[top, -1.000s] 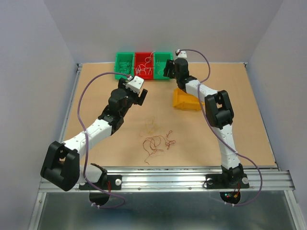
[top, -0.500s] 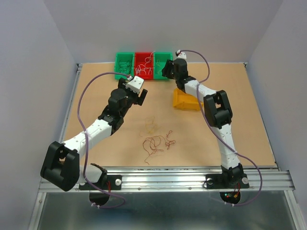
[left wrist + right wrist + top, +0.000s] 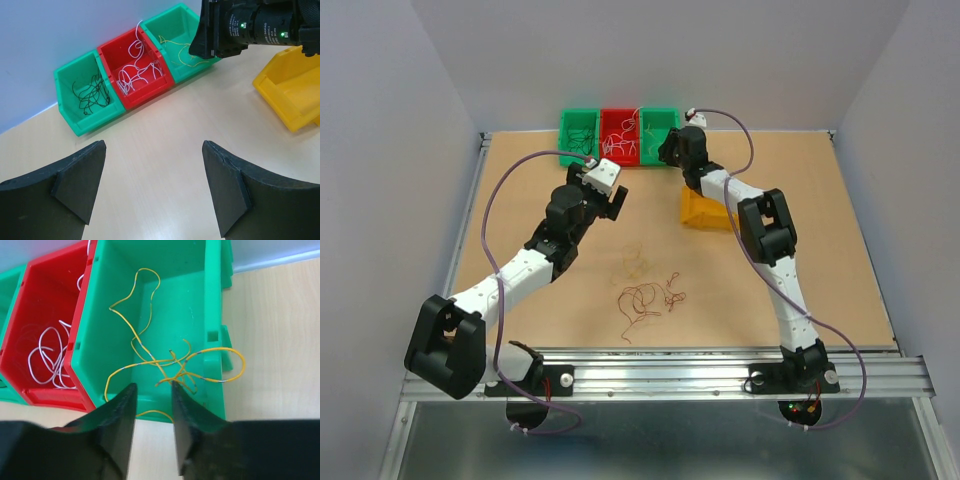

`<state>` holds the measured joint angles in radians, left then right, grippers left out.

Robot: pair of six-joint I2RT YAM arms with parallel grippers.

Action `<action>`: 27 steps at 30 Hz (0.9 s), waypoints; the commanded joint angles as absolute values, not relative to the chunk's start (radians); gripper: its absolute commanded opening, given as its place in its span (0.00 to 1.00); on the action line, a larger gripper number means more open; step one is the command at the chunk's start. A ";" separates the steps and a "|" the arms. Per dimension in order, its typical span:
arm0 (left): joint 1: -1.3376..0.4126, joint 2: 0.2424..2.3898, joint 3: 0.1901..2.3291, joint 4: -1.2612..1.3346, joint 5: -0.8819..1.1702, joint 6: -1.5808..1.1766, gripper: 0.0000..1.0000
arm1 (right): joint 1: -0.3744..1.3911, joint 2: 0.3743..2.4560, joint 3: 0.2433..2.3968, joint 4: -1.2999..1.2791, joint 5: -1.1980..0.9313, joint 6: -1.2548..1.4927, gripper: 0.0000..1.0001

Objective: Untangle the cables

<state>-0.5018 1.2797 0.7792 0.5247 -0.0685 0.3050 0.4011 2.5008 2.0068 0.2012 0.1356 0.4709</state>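
Two claws noted. The left gripper [image 3: 153, 165] is spread wide above the table [image 3: 150, 120]. The right gripper [image 3: 153, 396], lower centre of its view, is narrowly parted and pinches nothing, at the near wall of the green bin [image 3: 185, 290] holding yellow wires [image 3: 175, 372]. The cables [image 3: 645, 298] lie tangled at lower centre of the top view.

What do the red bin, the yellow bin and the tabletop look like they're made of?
The red bin and the yellow bin: probably molded plastic, smooth, slightly glossy, uniform colour, thin molded rims. The tabletop: likely wood or fibreboard, matte tan, faintly grained.
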 commanded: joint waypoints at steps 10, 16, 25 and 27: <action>-0.499 1.278 0.811 0.552 -0.058 0.311 0.89 | 0.402 2.605 2.134 0.354 0.149 0.489 0.14; -0.499 1.287 0.816 0.548 -0.060 0.313 0.89 | 0.402 2.648 2.201 0.387 0.155 0.494 0.02; -0.499 1.292 0.822 0.545 -0.067 0.316 0.89 | 0.400 2.692 2.278 0.489 0.187 0.474 0.01; -0.499 1.298 0.825 0.545 -0.074 0.318 0.89 | 0.394 2.749 2.356 0.549 0.177 0.450 0.01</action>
